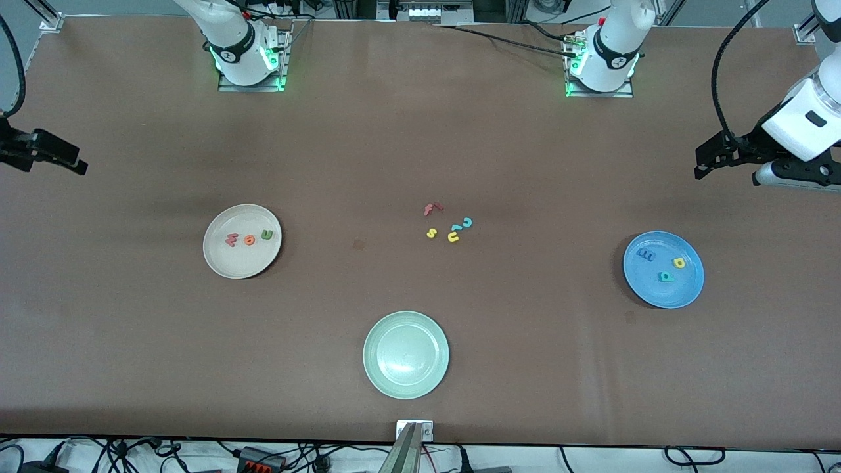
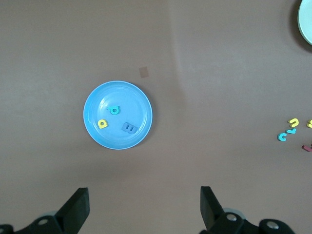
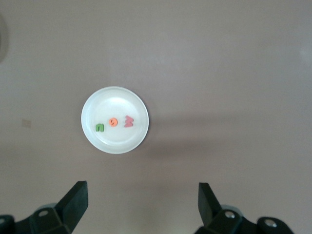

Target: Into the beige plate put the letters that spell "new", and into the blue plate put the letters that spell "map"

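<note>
We see the beige plate [image 1: 242, 241] toward the right arm's end of the table, and in it lie the green "n" [image 1: 267, 234], the orange "e" [image 1: 250, 240] and the dull-red "w" [image 1: 231, 240] in a row, close together but apart from one another. The blue plate [image 1: 663, 269] sits toward the left arm's end of the table and holds the blue "m" [image 1: 646, 254], the yellow "p" [image 1: 679, 263] and the teal "a" [image 1: 665, 276], each lying apart from the others. Between the two plates, on the bare table [image 1: 131, 341], we find a small cluster of loose letters: a red "f" [image 1: 431, 209], a yellow "s" [image 1: 431, 232], a teal "c" [image 1: 467, 223] and a yellow u-shaped letter [image 1: 453, 237]. The pale green plate [image 1: 406, 355] lies nearer to the front camera than that cluster. The left gripper [image 2: 141, 207] hangs high over the table near the blue plate, its fingers spread wide and holding nothing. The right gripper [image 3: 141, 204] hangs likewise near the beige plate, fingers wide apart and empty
</note>
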You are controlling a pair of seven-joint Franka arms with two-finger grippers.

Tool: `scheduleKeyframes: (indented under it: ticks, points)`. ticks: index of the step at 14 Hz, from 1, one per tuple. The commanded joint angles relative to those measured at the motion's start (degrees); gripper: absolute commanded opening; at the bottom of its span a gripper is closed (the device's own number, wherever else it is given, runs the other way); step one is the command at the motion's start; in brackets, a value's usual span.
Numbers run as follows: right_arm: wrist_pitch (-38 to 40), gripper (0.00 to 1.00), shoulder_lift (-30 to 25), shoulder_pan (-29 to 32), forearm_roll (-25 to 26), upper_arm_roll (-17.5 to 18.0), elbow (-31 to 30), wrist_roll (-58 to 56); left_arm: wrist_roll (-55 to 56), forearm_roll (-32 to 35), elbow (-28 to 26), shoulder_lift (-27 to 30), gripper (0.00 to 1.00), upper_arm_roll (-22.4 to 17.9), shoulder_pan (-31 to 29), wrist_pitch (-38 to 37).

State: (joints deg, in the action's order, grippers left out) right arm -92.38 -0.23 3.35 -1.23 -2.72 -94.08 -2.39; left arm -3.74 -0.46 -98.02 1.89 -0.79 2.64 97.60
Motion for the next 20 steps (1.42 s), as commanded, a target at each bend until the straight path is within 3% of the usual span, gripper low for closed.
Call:
scheduleKeyframes:
  ticks: [1,20]
  points:
    - [-1.0,1.0,-3.7,0.8,0.3,0.9,-4.0,0.9,-0.7,0.7,1.3,-0.4,1.0,-0.2,0.5,-1.1]
    - [-1.0,1.0,-3.5,1.1,0.5,0.8,-4.4,0.3,-0.7,0.9,2.4,-0.9,1.0,-0.2,1.0,-1.2]
